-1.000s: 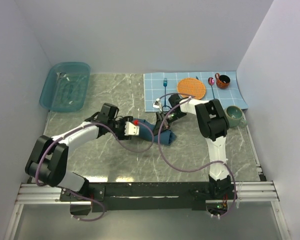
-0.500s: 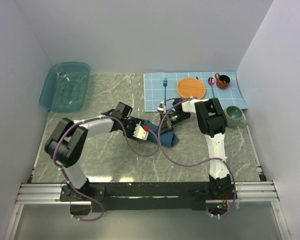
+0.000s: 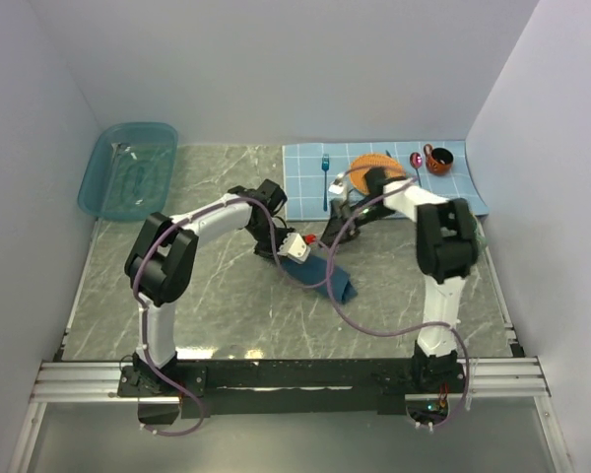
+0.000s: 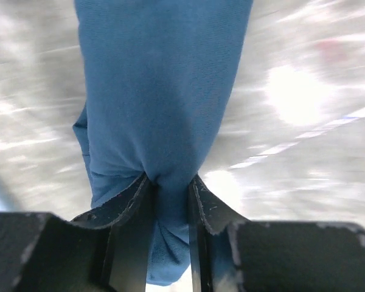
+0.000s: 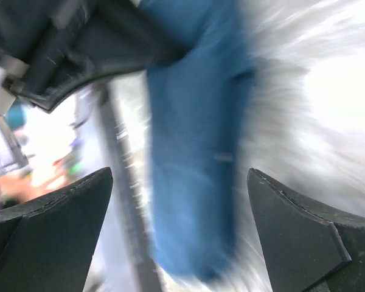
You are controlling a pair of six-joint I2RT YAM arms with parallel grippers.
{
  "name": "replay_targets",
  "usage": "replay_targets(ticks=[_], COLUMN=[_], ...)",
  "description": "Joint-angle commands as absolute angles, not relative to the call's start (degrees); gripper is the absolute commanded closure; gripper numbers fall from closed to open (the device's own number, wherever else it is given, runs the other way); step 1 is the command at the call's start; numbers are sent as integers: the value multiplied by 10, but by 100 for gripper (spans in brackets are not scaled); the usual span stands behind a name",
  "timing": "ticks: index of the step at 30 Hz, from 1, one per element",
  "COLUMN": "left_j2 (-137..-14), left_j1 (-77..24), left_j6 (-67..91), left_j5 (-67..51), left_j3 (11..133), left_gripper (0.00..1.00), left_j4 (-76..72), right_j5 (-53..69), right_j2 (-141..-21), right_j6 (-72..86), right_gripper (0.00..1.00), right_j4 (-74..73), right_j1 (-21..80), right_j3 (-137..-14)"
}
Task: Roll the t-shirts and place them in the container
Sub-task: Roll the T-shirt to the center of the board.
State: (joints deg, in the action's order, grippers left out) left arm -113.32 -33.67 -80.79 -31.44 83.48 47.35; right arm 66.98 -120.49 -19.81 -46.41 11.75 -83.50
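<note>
The left gripper (image 4: pixel 169 182) is clamping the shirt (image 4: pixel 161 91) at its far-left end, long axis running near-right, while the right gripper (image 5: pixel 179 176), jaws apart, is facing it from the far side.

Nothing can be read in any view: no text, label, brand, number or sign. The t-shirt (image 4: pixel 158 91) shows only plain blue cloth.
</note>
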Motion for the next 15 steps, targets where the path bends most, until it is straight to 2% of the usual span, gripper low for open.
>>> replay_targets(ticks=[1, 5, 9, 12, 15], left_j2=[-1156, -1171, -1176, -1166, -1158], left_j1=[-348, -345, -335, -331, -330], left_j6=[-755, -690, -623, -573, -541], left_j5=[-384, -423, -461, -475, -480], left_j3=[863, 874, 851, 825, 807], left_gripper=[72, 72, 72, 72, 71], left_j4=[727, 780, 758, 713, 681], right_j5=[530, 439, 325, 308, 342], right_j2=[-1081, -927, -786, -696, -614], right_j6=[-126, -148, -233, -318, -372], right_gripper=[0, 0, 0, 0, 0], right_j4=[-294, -235, -196, -228, -274], right_j1=[45, 36, 99, 159, 195], right_j3=[-794, -717, -605, -542, -485])
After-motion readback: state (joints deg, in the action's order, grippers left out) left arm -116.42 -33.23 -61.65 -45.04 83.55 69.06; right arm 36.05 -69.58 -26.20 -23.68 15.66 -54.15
